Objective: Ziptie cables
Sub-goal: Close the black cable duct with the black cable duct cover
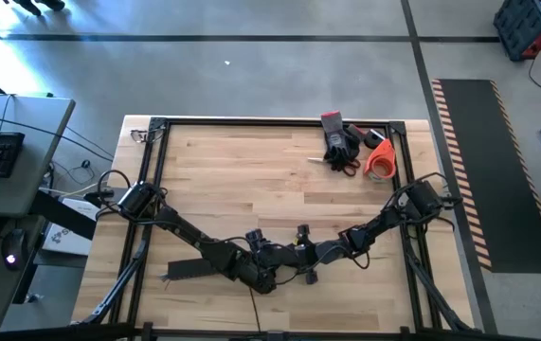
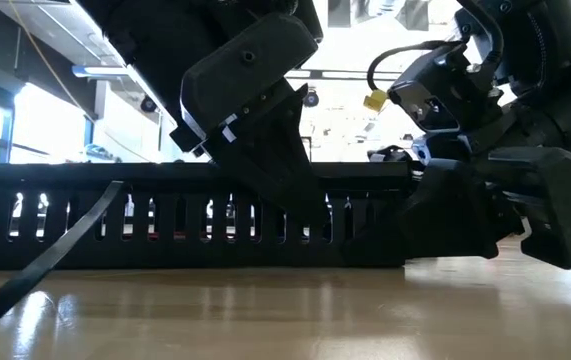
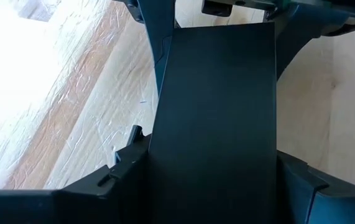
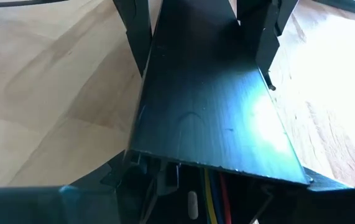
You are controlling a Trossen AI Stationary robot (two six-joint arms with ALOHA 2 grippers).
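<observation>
A long black bar point(image 2: 165, 215) with comb-like slotted sides lies left to right near the table's front middle, seemingly on the wood. My left gripper point(image 3: 211, 186) is shut on it near its right end. My right gripper point(image 4: 214, 180) is shut on its right end point(image 1: 305, 254). Thin yellow and red cables point(image 4: 216, 186) show under the bar's flat top at that end. A thin dark strip point(image 2: 45, 250) slants from the bar down to the table at the left. My left gripper pinches the bar's two long sides point(image 3: 155, 146) between its fingers point(image 3: 124, 168), near the bar's right end. It comes slanting down from the near left, one finger on each side. The bar stays level at table height. My right gripper pinches the bar's two long sides at its right end point(image 4: 141, 149), one finger on each side. It comes from the table's right, slanting slightly down point(image 2: 445, 200). The bar's flat top faces up and the end stays level.
At the far right of the table lie a black glove with tools point(image 1: 339, 144) and an orange tape roll point(image 1: 380, 161). A black frame point(image 1: 156, 142) runs round the table's edges. Bare wood lies between the arms and the far edge.
</observation>
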